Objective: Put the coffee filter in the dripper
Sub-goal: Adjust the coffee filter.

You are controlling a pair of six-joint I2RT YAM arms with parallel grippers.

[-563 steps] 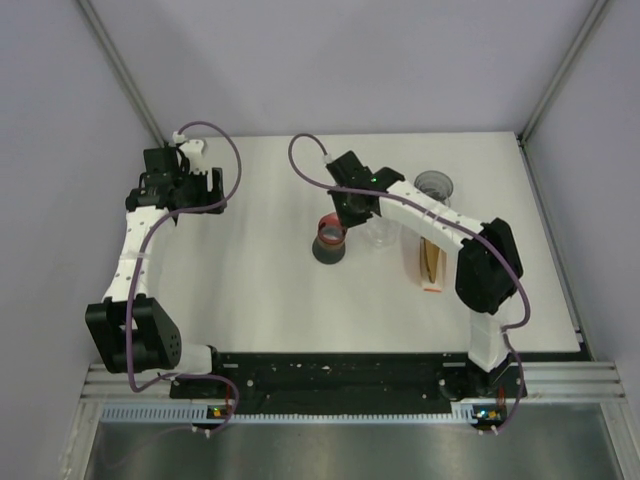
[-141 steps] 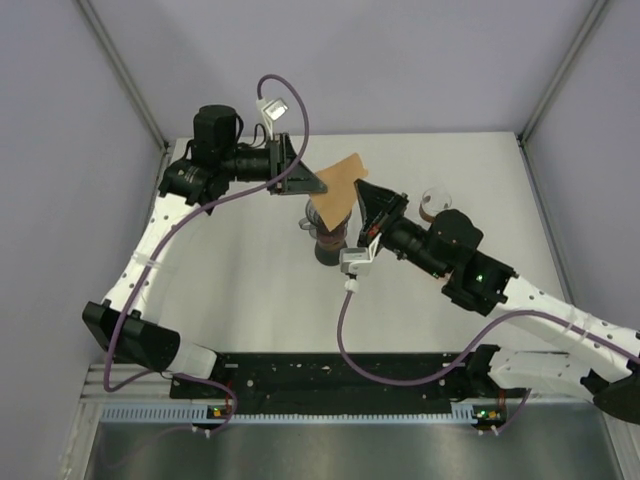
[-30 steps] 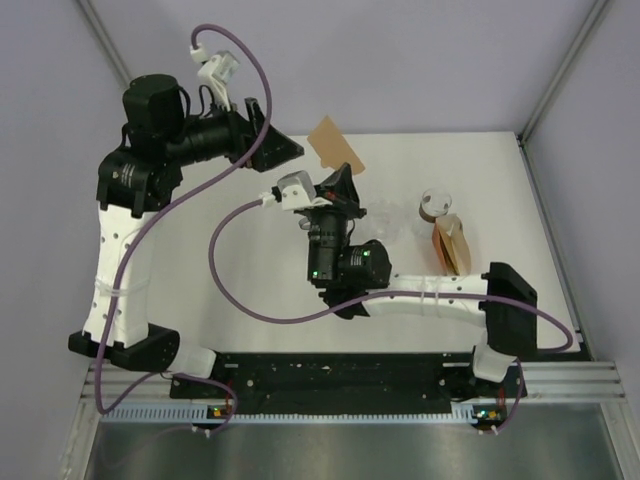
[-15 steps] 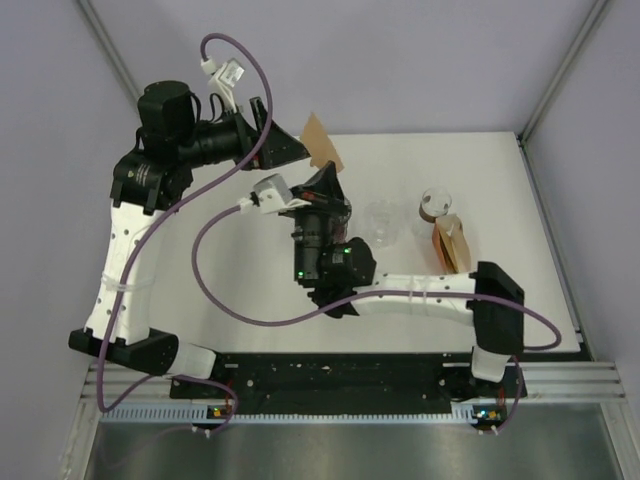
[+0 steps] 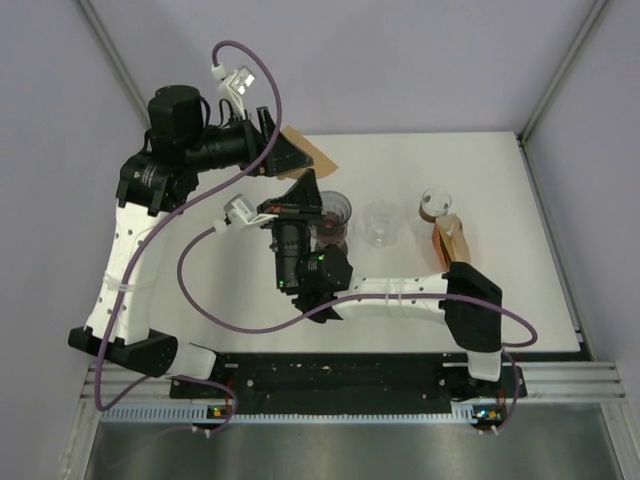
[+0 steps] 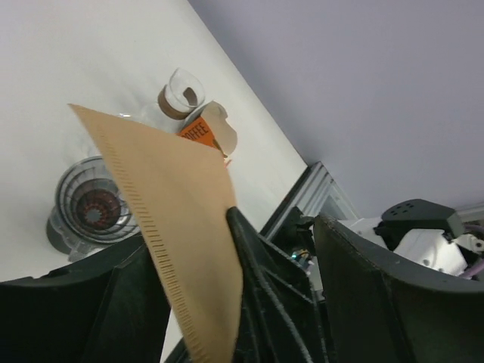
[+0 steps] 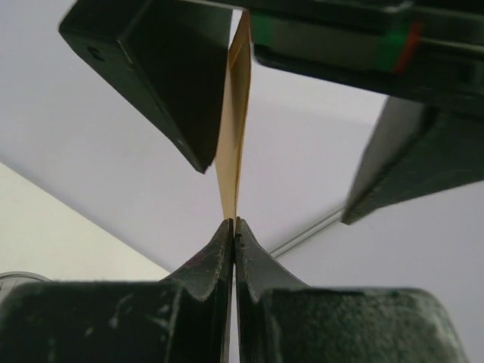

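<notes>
The brown paper coffee filter (image 5: 308, 152) is flat and held in the air above the table's back left. My right gripper (image 5: 304, 182) points up and is shut on the filter's lower edge (image 7: 236, 198). My left gripper (image 5: 288, 156) is open, its two fingers (image 6: 113, 295) standing wide on either side of the filter (image 6: 170, 219) and of the right gripper's tip. The clear ribbed dripper (image 5: 335, 211) sits on a dark server, just right of the right gripper. It also shows empty in the left wrist view (image 6: 92, 209).
An empty clear glass (image 5: 381, 224) stands right of the dripper. A small glass jar (image 5: 435, 204) and an orange and white filter packet (image 5: 450, 243) stand further right. Both also show in the left wrist view (image 6: 181, 94) (image 6: 203, 130). The right forearm (image 5: 400, 292) lies across the table's front.
My right gripper and the filter have moved left, off the dripper. The dripper, hidden under the right gripper before, now shows in the top view.
</notes>
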